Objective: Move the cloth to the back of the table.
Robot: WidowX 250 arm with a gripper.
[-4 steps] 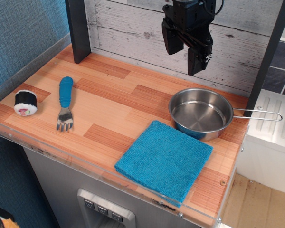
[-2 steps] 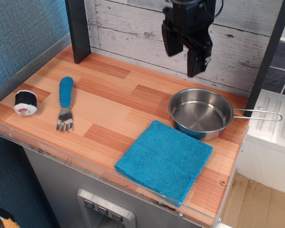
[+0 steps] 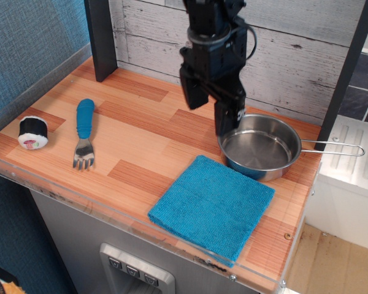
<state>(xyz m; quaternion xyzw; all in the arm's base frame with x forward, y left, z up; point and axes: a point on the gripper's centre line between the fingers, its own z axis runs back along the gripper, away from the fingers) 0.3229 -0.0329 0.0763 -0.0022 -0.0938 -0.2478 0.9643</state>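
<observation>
The cloth (image 3: pixel 212 205), a flat square bright blue terry towel, lies at the front right of the wood-plank table (image 3: pixel 141 131), its far right edge touching the steel pan. My gripper (image 3: pixel 208 115) is black, open and empty, its two fingers pointing down. It hangs above the table's middle, behind the cloth's far left edge and just left of the pan. Nothing is between the fingers.
A steel pan (image 3: pixel 259 147) with a long wire handle sits behind the cloth at the right. A blue-handled fork (image 3: pixel 83 131) and a sushi roll toy (image 3: pixel 32 133) lie at the left. A dark post (image 3: pixel 102 40) stands at the back left before the plank wall.
My gripper has come down and moved left and forward, from high near the back wall to low beside the pan. The cloth, pan, fork and sushi roll have not moved.
</observation>
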